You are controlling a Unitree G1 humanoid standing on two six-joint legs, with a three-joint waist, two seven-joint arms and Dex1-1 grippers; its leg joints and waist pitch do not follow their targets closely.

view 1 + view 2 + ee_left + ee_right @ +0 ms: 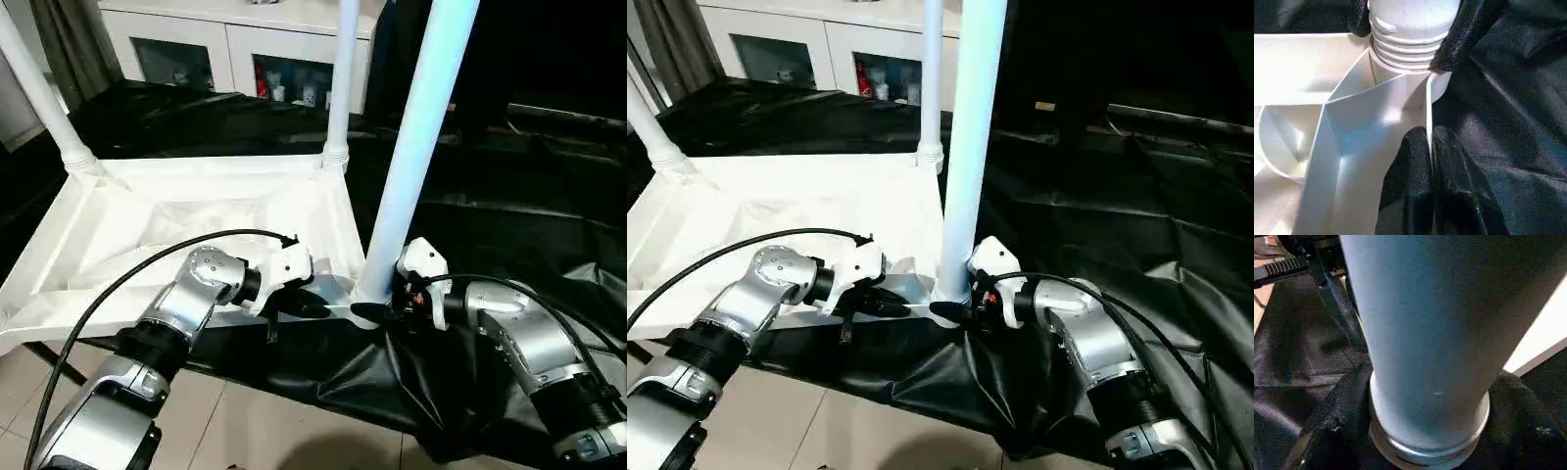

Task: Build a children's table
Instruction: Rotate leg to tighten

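So I've got the children's table [196, 211] flipped upside down on the black-draped table [509, 225], filling the left half of the head view, ribbed underside facing up. Three legs are standing up out of the corner sockets: one in the upper left [39, 93], one at the far corner near top centre [340, 78], and the near-corner leg [416, 137], which rises from lower centre up past the top edge.

My left gripper [315, 309] sits at lower centre, and its fingers [1415, 186] are pinched tight on the thin rim wall of the tabletop right by that near socket. The wrist cam shows the rim edge squeezed between the two black pads, with the leg's ribbed collar [1410, 41] just beyond.

My right gripper [370, 313] comes in from the lower right and straddles the base of the near leg, a black finger [1334, 426] on either side of the tube. Jaws look fairly wide, wrapped round the leg; can't honestly tell whether they're actually pressing on it or just sitting close.

A white cabinet with glass doors [235, 49] runs along the top of the frame behind everything.
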